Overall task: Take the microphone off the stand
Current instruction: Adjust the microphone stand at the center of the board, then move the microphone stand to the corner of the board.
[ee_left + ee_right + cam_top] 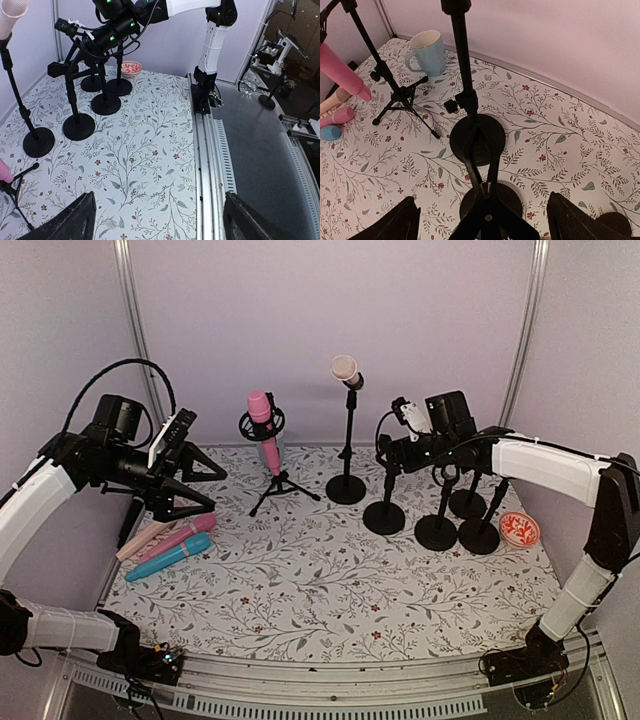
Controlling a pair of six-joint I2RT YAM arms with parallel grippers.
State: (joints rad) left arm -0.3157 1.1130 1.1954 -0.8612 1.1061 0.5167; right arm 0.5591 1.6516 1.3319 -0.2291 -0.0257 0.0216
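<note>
A pink microphone [262,425] sits tilted in a tripod stand [280,485] at the back left, also seen as the pink microphone [340,70] in the right wrist view. A pale-headed microphone [345,370] stands upright on a round-based stand [346,488]. My left gripper [215,492] hangs open at the left, above the mat, with nothing between its fingers [70,225]. My right gripper [392,455] is open over an empty stand [384,515]; that stand's clip [490,190] shows between its fingers [390,225], untouched.
Three loose microphones [170,542] lie at the left edge of the floral mat. Several empty round-based stands [455,525] cluster at the right, with a red bowl [519,529] beside them. A pale blue mug [427,52] stands behind the tripod.
</note>
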